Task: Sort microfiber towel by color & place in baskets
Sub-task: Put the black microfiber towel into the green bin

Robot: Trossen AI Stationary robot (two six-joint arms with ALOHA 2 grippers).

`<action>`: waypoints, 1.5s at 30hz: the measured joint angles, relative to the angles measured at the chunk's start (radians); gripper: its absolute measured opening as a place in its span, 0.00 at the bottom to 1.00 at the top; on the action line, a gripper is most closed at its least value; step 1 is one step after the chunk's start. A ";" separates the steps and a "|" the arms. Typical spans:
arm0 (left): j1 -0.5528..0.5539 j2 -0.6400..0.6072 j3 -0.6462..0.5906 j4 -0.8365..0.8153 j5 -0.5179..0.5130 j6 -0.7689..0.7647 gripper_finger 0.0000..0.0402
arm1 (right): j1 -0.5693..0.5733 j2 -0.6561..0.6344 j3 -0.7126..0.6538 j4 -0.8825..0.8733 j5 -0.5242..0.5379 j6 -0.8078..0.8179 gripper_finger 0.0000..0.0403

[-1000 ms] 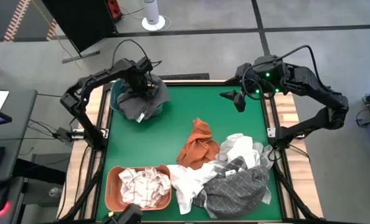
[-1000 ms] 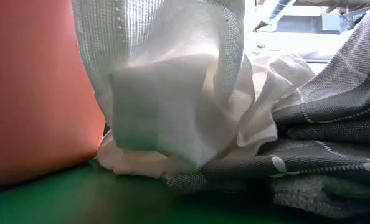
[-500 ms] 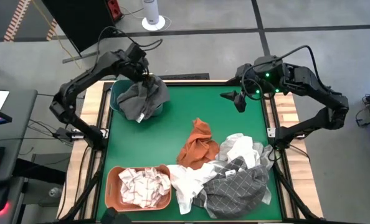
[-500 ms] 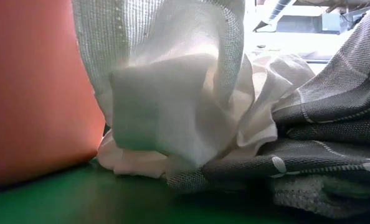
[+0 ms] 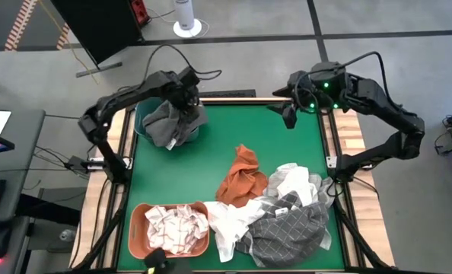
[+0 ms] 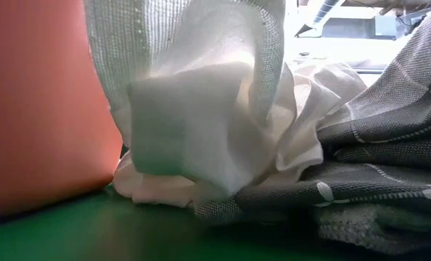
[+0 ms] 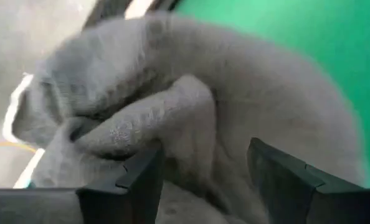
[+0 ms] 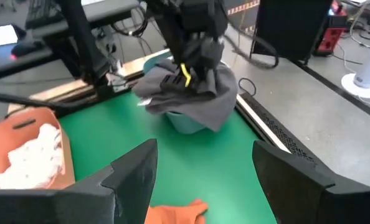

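Crowding the low camera, white towel (image 6: 201, 123) leaves the salmon basket (image 6: 34, 101) beside it in view.

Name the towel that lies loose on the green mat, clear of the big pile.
The rust orange towel. It sits alone mid-table, while the white and grey checked ones are heaped together in the pile beside it.
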 joint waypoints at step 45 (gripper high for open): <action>0.043 0.030 -0.294 0.256 0.100 0.132 0.18 | -0.014 -0.002 -0.061 -0.021 0.149 0.039 0.72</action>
